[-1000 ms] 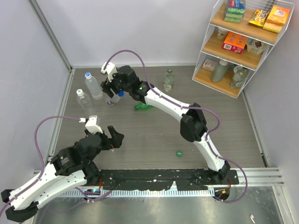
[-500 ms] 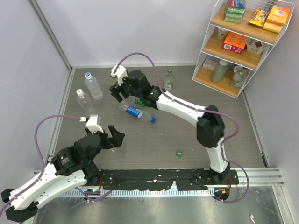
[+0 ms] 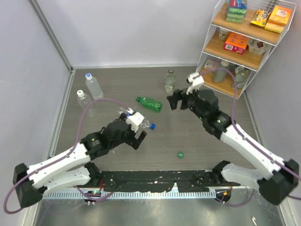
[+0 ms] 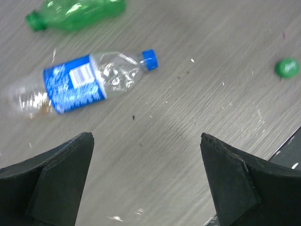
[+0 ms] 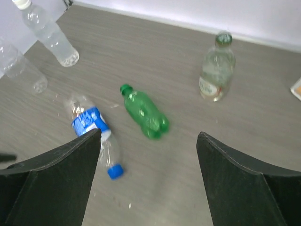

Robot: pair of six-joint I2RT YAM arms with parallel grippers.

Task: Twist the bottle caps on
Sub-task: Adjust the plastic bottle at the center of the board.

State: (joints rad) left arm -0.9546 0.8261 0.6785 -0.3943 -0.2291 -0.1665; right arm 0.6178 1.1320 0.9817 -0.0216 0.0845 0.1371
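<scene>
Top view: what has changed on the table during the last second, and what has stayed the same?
The right tool let go of the blue-label bottle, which now lies on the table with its blue cap on, and drew back to the right, open. The left tool, open, reached forward toward that bottle. The green bottle has shifted and turned; the loose green cap seems unmoved.
</scene>
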